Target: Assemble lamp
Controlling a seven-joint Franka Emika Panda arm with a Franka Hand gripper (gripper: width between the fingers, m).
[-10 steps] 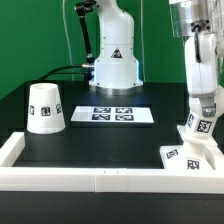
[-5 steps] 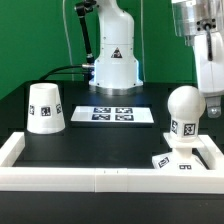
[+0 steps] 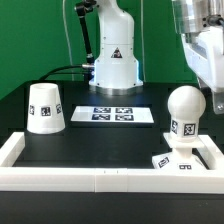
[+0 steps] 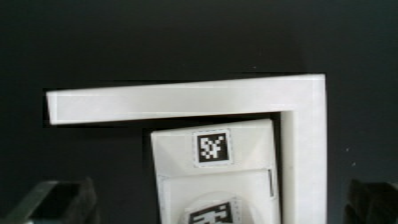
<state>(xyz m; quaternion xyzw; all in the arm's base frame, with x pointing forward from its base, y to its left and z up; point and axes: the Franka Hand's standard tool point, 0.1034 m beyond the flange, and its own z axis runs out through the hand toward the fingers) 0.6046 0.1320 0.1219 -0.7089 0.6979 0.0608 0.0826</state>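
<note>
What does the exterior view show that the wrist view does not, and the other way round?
Only the exterior view shows the shade, the marker board and the whole round bulb standing upright on the base. Only the wrist view shows how the tool stands: its fingers are wide apart. Both show the bulb, the base and the corner of the white wall beside them.

robot lab, marker board (image 3: 118, 115), green backdrop
</note>
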